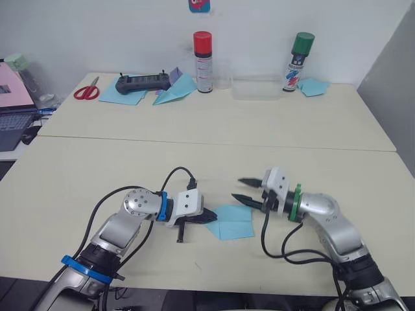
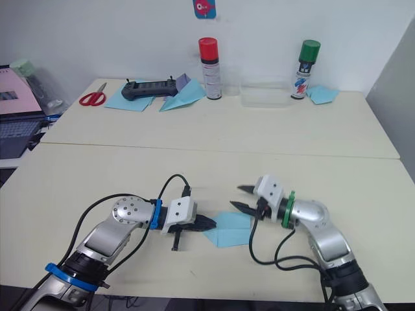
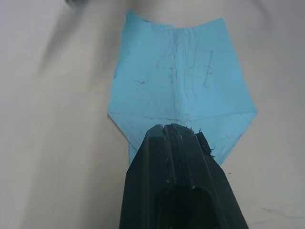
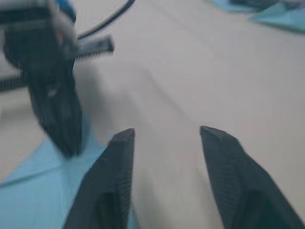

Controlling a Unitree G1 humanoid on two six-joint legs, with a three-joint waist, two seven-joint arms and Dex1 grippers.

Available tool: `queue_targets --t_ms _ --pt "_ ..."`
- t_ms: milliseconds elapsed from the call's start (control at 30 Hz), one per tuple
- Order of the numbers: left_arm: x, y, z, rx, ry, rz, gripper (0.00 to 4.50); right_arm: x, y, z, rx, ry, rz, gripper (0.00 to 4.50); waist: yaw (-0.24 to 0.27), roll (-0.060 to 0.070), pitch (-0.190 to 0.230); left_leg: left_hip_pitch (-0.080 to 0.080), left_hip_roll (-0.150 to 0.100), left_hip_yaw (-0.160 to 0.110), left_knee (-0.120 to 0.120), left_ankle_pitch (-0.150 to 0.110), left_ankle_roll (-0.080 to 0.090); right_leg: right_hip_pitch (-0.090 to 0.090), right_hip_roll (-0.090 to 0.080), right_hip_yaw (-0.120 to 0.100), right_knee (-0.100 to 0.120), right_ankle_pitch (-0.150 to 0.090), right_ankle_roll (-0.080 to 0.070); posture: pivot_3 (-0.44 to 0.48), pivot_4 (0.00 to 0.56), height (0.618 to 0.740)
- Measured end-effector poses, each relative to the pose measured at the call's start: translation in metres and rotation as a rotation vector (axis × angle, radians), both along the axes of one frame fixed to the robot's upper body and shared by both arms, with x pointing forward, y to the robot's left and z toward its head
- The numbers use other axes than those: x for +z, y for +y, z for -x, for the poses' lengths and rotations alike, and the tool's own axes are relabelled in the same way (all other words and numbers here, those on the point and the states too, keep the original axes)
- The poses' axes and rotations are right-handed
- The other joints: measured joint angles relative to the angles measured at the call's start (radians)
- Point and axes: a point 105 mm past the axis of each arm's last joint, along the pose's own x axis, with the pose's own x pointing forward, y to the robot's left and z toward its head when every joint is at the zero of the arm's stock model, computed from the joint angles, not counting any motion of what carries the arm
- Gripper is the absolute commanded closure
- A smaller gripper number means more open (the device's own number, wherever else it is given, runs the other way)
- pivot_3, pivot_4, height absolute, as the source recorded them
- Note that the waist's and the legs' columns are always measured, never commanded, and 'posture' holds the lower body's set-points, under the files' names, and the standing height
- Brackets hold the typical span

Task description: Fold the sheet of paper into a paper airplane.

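Near table, front zone:

- Sheet of paper: light blue, partly folded with a pointed end and visible creases, lying flat on the table. All places below are given relative to this sheet.
- Left gripper: on the sheet's pointed end, on the robot's left side of it. Fingers pressed together, tips resting on the paper at the point; whether the paper is pinched between them or merely pressed down cannot be told.
- Right gripper: at the sheet's far right corner, just above it. Fingers spread apart with nothing between them; one finger lies over the paper's edge, the other over bare table.

Far table, well beyond the sheet:

- Red-capped spray can: upright, beyond the sheet and slightly to its left.
- Clear plastic container: beyond the sheet, just right of the red-capped can.
- Green-capped spray can: upright, beyond and to the right.
- Small teal paper scrap: just beside the green-capped can.
- Light-blue paper dart: with a purple piece, beyond and to the left.
- Black handheld controller: farther left, resting on another blue paper.
- Red-handled scissors: farthest left of the row.
- Laptop: far left, off the table's end.
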Motion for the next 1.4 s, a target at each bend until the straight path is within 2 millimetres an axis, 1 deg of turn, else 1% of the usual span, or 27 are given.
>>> queue_targets --t_ms 67,100,133,200,333,400,433,500,600,767,1000,1133,1200,1267,1333,1400 --pt "0.0 0.0 0.001 0.003 0.003 0.004 4.5 0.005 0.007 0.007 0.045 0.002 -0.009 1.47 0.0 0.0 0.0 0.0 0.0 0.0 -0.001 0.0 0.0 0.0 0.0 0.0 0.0 0.0 0.0 0.0 0.15 0.74" --pt "0.0 0.001 0.001 0.006 0.004 0.008 4.5 0.003 0.01 0.012 0.077 0.01 0.005 1.47 0.0 0.0 0.0 0.0 0.0 0.0 -0.001 0.0 0.0 0.0 0.0 0.0 0.0 -0.001 -0.001 0.0 0.15 0.74" --pt "0.0 0.001 0.001 0.008 0.004 0.009 4.5 -0.002 0.013 0.015 0.096 0.019 0.022 1.68 0.0 0.0 0.0 0.0 0.0 0.0 -0.002 0.0 0.0 0.0 0.0 0.0 0.0 -0.001 -0.001 0.0 0.15 0.74" --pt "0.0 0.001 0.001 0.009 0.003 0.01 4.5 -0.02 0.02 0.023 0.136 0.066 0.053 2.12 0.0 0.0 0.0 0.0 0.0 0.0 -0.002 0.0 0.0 -0.001 0.0 0.0 0.0 -0.001 -0.002 0.0 0.15 0.74" --pt "0.002 0.0 -0.002 0.015 -0.01 0.013 4.5 -0.055 0.025 0.025 0.151 0.104 0.174 3.52 0.0 0.0 -0.001 0.0 -0.001 0.001 -0.001 0.0 0.0 -0.001 0.0 0.0 0.0 -0.002 -0.004 0.0 0.15 0.74" --pt "0.002 -0.001 -0.002 0.016 -0.009 0.014 4.5 -0.065 0.025 0.024 0.14 0.116 0.207 4.23 0.0 0.0 -0.001 0.0 -0.001 0.001 -0.001 0.0 0.0 -0.001 -0.001 0.001 0.0 -0.002 -0.004 0.0 0.15 0.74" --pt "0.002 -0.001 -0.002 0.015 -0.006 0.013 4.5 -0.067 0.025 0.024 0.135 0.123 0.213 4.44 0.0 0.0 -0.001 0.0 -0.001 0.001 -0.001 0.0 0.0 -0.001 -0.001 0.001 0.0 -0.002 -0.004 0.0 0.15 0.74" --pt "0.001 -0.002 -0.002 0.014 -0.001 0.011 4.5 -0.075 0.023 0.025 0.131 0.141 0.244 4.44 0.001 0.0 -0.001 0.0 -0.001 0.001 -0.001 0.0 0.0 -0.001 -0.001 0.001 0.0 -0.002 -0.004 0.0 0.15 0.74" --pt "0.001 -0.002 -0.002 0.015 -0.001 0.01 4.5 -0.078 0.017 0.03 0.118 0.155 0.263 4.44 0.001 0.0 -0.005 0.0 -0.001 0.001 -0.001 0.0 0.0 0.0 -0.001 0.001 -0.001 -0.002 -0.003 0.0 0.15 0.74" --pt "0.0 -0.003 -0.002 0.013 0.003 0.007 4.5 -0.083 -0.008 0.038 0.097 0.163 0.326 4.44 0.001 0.0 -0.011 0.001 -0.001 0.001 -0.001 0.0 0.0 0.0 -0.001 0.001 -0.001 -0.003 -0.005 0.0 0.15 0.74" --pt "-0.001 -0.003 -0.004 0.012 0.01 0.002 4.5 -0.081 -0.048 0.041 -0.011 0.199 0.329 4.44 0.003 -0.002 -0.017 0.001 -0.001 0.001 -0.001 0.0 0.0 0.0 -0.001 0.001 -0.001 -0.004 -0.006 0.0 0.15 0.74" --pt "-0.002 -0.004 -0.004 0.007 0.011 0.003 4.5 -0.078 -0.059 0.048 -0.026 0.251 0.278 4.44 0.004 -0.001 -0.017 0.001 -0.001 0.001 -0.001 0.0 0.0 0.0 -0.001 0.001 -0.001 -0.004 -0.006 0.0 0.15 0.74" --pt "-0.002 -0.003 -0.004 0.001 0.012 0.003 4.5 -0.075 -0.056 0.052 0.008 0.266 0.261 4.44 0.003 0.0 -0.017 0.001 -0.001 0.001 -0.001 0.0 0.0 0.0 -0.001 0.001 -0.001 -0.004 -0.006 0.0 0.15 0.74" --pt "-0.002 -0.003 -0.004 -0.002 0.012 0.001 4.5 -0.069 -0.047 0.053 0.045 0.255 0.232 4.44 0.002 0.0 -0.016 0.001 -0.001 0.001 -0.001 0.0 0.0 0.0 -0.001 0.001 -0.001 -0.004 -0.006 0.0 0.15 0.74" --pt "-0.002 -0.003 -0.006 -0.004 0.014 0.001 4.5 -0.057 -0.028 0.048 0.091 0.22 0.172 4.44 0.002 0.001 -0.016 0.001 -0.001 0.001 -0.001 0.0 0.0 0.0 -0.001 0.001 -0.001 -0.004 -0.006 0.0 0.15 0.74" --pt "0.0 -0.005 -0.007 -0.007 0.011 0.005 4.5 -0.051 -0.013 0.046 0.125 0.201 0.14 4.44 0.002 0.001 -0.016 0.001 -0.001 0.001 0.0 0.0 0.0 -0.002 -0.001 0.001 -0.001 -0.004 -0.006 0.0 0.15 0.74"
